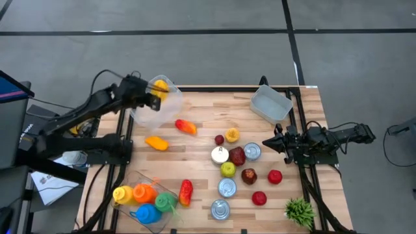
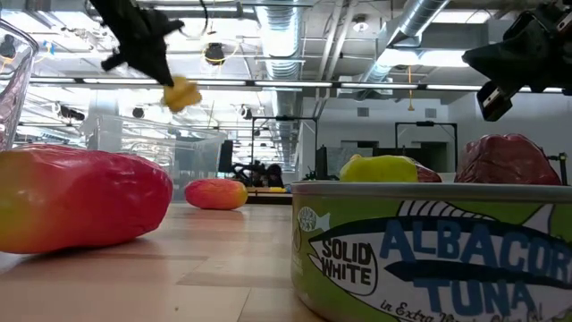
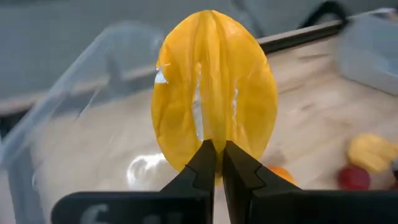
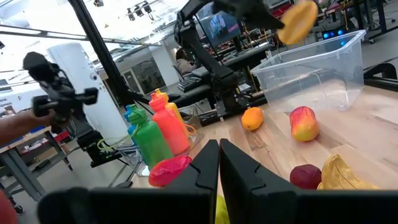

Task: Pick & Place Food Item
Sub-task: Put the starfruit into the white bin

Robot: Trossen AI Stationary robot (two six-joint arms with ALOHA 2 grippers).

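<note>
My left gripper (image 1: 156, 91) is up above the clear plastic bin (image 1: 151, 109) at the table's far left, shut on a yellow ridged star fruit (image 3: 214, 93), which also shows as the star fruit (image 2: 181, 92) in the low view and the star fruit (image 4: 297, 20) over the bin in the right wrist view. My right gripper (image 1: 268, 143) hovers shut at the table's right side, next to the tuna cans (image 1: 252, 151). A red-yellow mango (image 1: 186, 127) and an orange fruit (image 1: 156, 142) lie on the wood near the bin. My left gripper pinches the star fruit's lower end (image 3: 214, 160) between its two fingertips. The fruit is lifted clear and stands out beyond the fingers, over the clear bin.
A second clear bin (image 1: 272, 104) stands at the far right corner. Cans, apples, a pear and other fruit crowd the middle (image 1: 235, 156). Coloured bottles fill a tray (image 1: 144, 198) at the near left, with a red-yellow mango (image 1: 186, 192) beside it. A green plant (image 1: 299, 210) sits near right.
</note>
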